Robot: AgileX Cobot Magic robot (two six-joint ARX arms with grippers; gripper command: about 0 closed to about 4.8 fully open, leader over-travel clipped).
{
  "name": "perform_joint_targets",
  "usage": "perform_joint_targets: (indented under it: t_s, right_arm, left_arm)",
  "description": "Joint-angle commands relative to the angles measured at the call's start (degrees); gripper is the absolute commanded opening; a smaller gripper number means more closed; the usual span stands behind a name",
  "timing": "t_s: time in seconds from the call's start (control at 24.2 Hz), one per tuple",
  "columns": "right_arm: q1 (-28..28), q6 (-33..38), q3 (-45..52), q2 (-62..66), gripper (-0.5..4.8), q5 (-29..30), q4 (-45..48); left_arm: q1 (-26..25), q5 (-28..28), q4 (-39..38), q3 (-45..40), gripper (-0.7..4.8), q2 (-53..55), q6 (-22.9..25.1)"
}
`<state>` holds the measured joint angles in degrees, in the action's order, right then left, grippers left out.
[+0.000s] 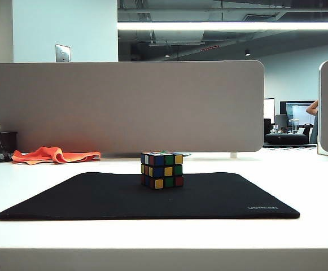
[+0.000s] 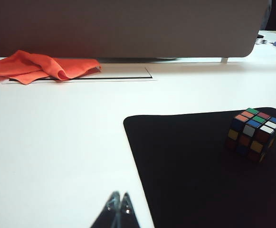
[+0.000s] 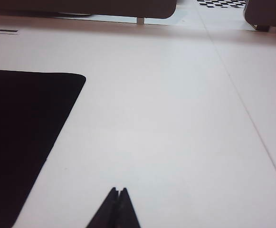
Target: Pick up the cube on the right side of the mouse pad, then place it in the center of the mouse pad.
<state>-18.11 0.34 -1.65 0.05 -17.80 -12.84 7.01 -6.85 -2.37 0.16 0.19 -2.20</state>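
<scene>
Cube sits mid-pad, upright; placement looks done; left end effector and right end effector both closed, empty, over counter; keep clear of cube.

Neither of my arms appears in the exterior view. Of my left gripper only the 2 pressed-together fingertips show; the frame edge cuts off the rest. My right gripper is cropped the same way. The mouse pad runs out of both wrist views. Its grey lettering is too small to read with certainty. The pen cup contents are indistinct.
</scene>
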Motion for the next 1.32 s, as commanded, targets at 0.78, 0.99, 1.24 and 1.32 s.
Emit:
perform_joint_targets:
  t_s: [0.78,0.99,1.24,1.32]
  right_arm:
    - [1.9,2.6,-0.3,-0.1,0.00,0.4,0.6]
    - [9.9,2.6,-0.3,-0.1,0.00,0.4,0.6]
    - [15.3,2.6,0.4,-0.1,0.00,0.3,1.3]
    - [16.4,2.6,0.6,-0.1,0.00,0.4,1.9]
  left_arm:
    - [-0.2,-0.3,0.7,0.2,-0.06,0.0,0.2]
    - [-1.7,-0.9,0.7,0.2,-0.05,0.0,0.2]
    - [-8.9,-0.8,0.7,0.2,-0.06,0.0,0.2]
    - [-8.7,-0.9,0.7,0.2,-0.06,0.0,0.2]
